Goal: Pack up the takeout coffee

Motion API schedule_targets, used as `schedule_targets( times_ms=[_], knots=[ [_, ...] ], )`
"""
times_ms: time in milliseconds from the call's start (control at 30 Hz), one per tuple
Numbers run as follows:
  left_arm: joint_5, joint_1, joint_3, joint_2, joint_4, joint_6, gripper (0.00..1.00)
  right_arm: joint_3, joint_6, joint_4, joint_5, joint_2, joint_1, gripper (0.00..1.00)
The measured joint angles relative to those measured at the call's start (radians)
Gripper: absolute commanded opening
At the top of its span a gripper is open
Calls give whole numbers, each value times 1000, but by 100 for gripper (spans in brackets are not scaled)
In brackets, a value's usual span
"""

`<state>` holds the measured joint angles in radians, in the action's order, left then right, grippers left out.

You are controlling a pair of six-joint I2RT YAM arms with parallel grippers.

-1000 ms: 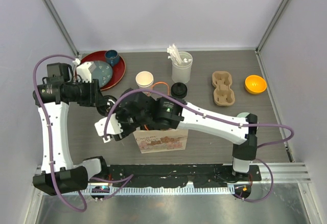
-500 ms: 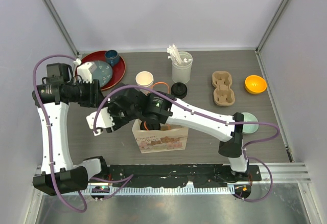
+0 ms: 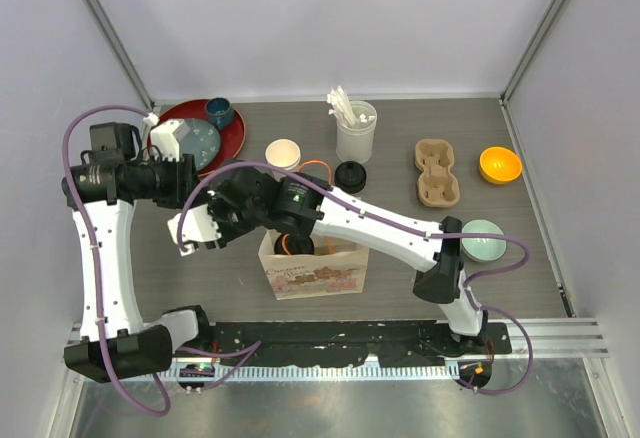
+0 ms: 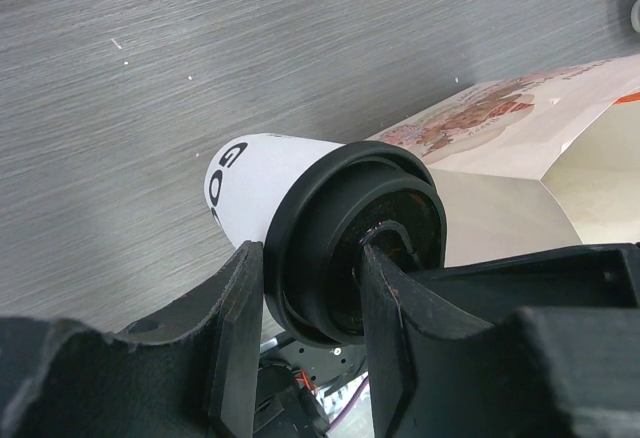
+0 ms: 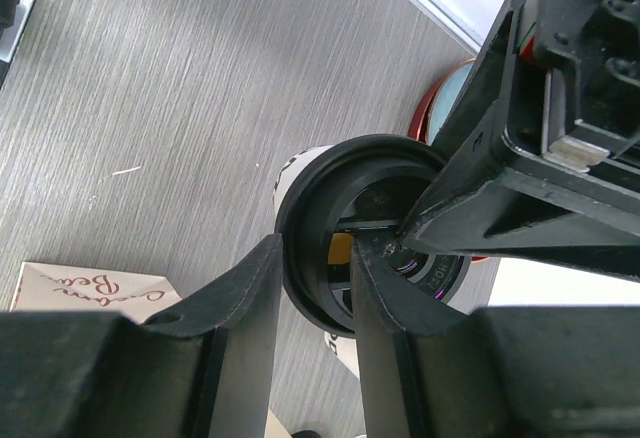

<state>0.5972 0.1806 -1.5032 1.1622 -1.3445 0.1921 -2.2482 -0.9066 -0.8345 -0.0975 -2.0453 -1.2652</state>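
Note:
A white paper cup [image 4: 250, 173] with dark print and a black lid [image 4: 340, 218] is held on its side above the table. My left gripper [image 4: 312, 253] is shut on the lid's rim, one finger outside and one inside. My right gripper [image 5: 315, 248] is closing on the same lid [image 5: 350, 173] from another side; the cup [image 5: 300, 163] shows behind it. In the top view the two grippers meet left of the bag, left gripper [image 3: 205, 201] and right gripper [image 3: 220, 221], and hide this cup. A second open white cup [image 3: 283, 154] and a loose black lid [image 3: 350, 174] stand farther back.
An open paper bag [image 3: 312, 270] stands near the front, below the right arm. A cylinder of white sticks [image 3: 355, 130], a tan cup carrier [image 3: 437, 171], an orange bowl [image 3: 499, 164], a pale green bowl [image 3: 482, 240] and a red plate [image 3: 228, 143] with dishes are around.
My right arm has swung left and away from over the bag, bringing its gripper up to the left gripper. The bag's opening now shows. The left arm has barely moved.

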Motion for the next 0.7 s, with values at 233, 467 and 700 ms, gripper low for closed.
schedule_targets(
  times_ms=[233, 467, 700],
  knots=[
    [2, 0, 0, 0, 5, 0, 0, -11, 0, -11, 0, -10, 6, 31],
    [-8, 0, 0, 0, 9, 10, 0, -20, -4, -14, 5, -24, 6, 25],
    [-5, 0, 0, 0, 7, 18, 0, -21, -8, -10, 21, -25, 8, 8]
  ],
)
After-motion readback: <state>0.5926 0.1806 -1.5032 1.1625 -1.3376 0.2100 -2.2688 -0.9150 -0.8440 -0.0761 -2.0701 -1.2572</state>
